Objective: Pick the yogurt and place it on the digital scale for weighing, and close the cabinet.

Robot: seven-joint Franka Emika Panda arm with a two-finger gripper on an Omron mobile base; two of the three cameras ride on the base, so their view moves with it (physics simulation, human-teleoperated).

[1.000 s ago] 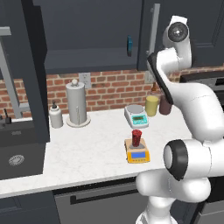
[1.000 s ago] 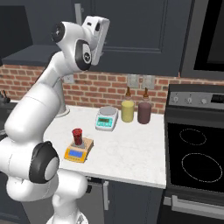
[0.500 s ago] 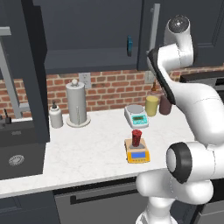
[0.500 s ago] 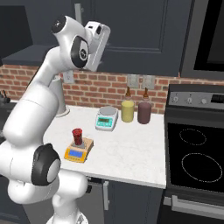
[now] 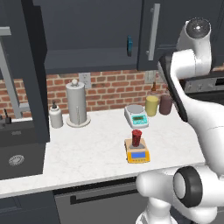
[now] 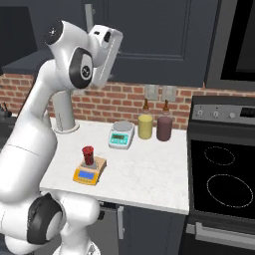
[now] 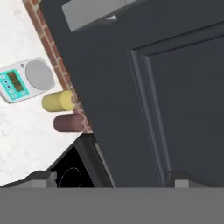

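The dark red yogurt [image 5: 137, 138] [image 6: 88, 155] stands upright on the grey plate of the orange-yellow digital scale [image 5: 137, 154] [image 6: 89, 172] near the counter's front edge. My gripper [image 7: 111, 179] is raised high, close in front of a shut panelled door of the navy cabinet [image 7: 175, 96] [image 6: 159, 40]. Its fingertips [image 7: 41, 177] stand wide apart, open, with nothing between them. At the left, a cabinet door [image 5: 34, 74] hangs open, swung out over the counter.
A white scale [image 5: 136, 116] [image 7: 24, 78], a yellow jar [image 5: 152, 105] [image 6: 145, 125] and a maroon jar [image 5: 165, 104] [image 6: 164, 128] stand by the brick wall. A paper-towel holder [image 5: 77, 105] and soap bottle [image 5: 55, 116] stand further left, beside the sink [image 5: 15, 153]. The stove [image 6: 224, 174] lies right.
The arm's upper part has swung a little to the right in the left base view. The yogurt stays on the digital scale, and the left door stays open.
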